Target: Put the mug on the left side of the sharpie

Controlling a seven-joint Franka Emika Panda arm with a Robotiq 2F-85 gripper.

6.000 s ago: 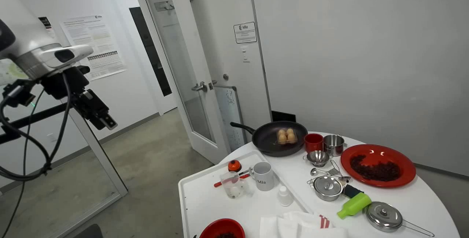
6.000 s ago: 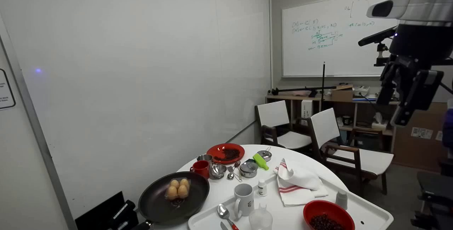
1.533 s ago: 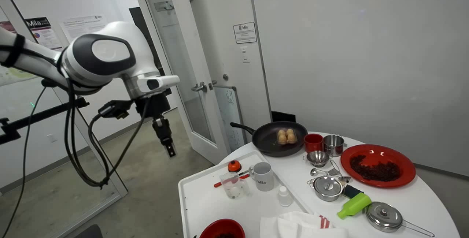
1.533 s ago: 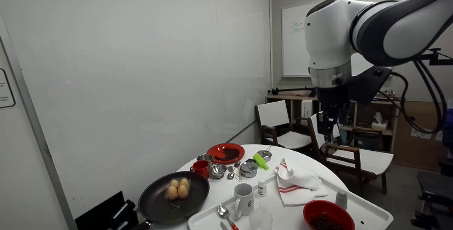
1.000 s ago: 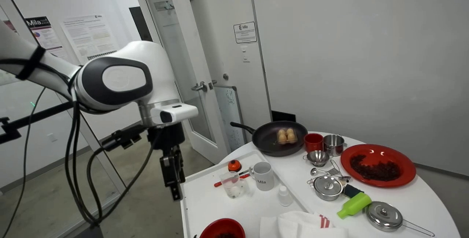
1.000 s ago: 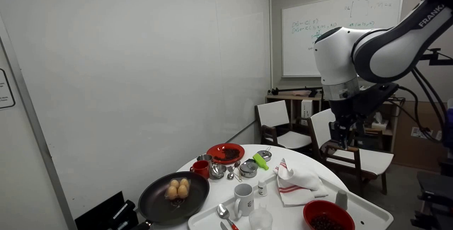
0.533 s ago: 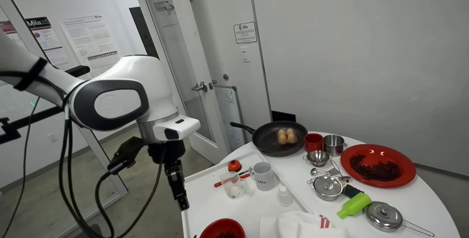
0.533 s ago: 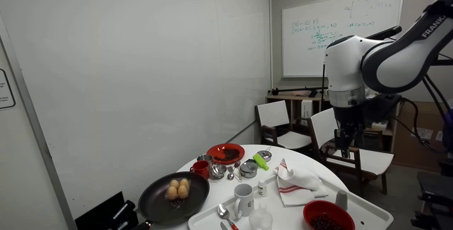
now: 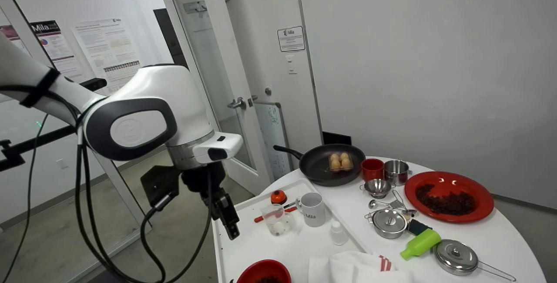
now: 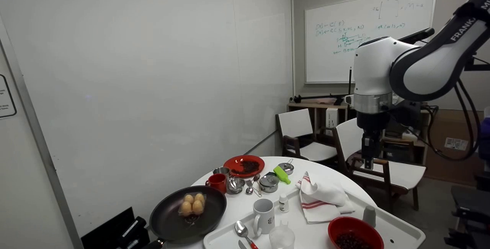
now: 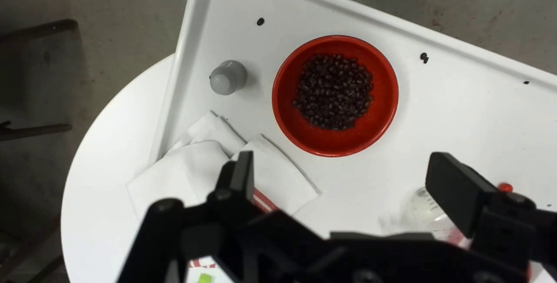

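The pale grey mug (image 9: 313,210) stands upright on the white tray (image 9: 219,254) beside a clear plastic cup (image 9: 275,220). The mug also shows in an exterior view (image 10: 264,215); I do not see it in the wrist view. No sharpie can be told for certain. A thin red stick (image 9: 258,219) runs behind the clear cup toward the mug. In an exterior view a spoon (image 10: 242,229) with a red handle and a blade (image 10: 242,244) lie there. My gripper (image 9: 233,230) is open and empty, above the tray's edge, apart from the mug; it also shows in the wrist view (image 11: 341,178).
A red bowl of dark beans (image 11: 335,143), a grey bottle (image 11: 228,77) and a white cloth (image 11: 278,178) are on the tray. A small white bottle (image 9: 337,233) stands by the mug. A frying pan with eggs (image 10: 164,218), red cup (image 9: 372,169) and red plate (image 9: 483,204) stand beyond.
Over six seconds the arm has come in and down from high at the side to near the tray. In the last half second the gripper has shifted slightly toward the tray. The objects have not moved.
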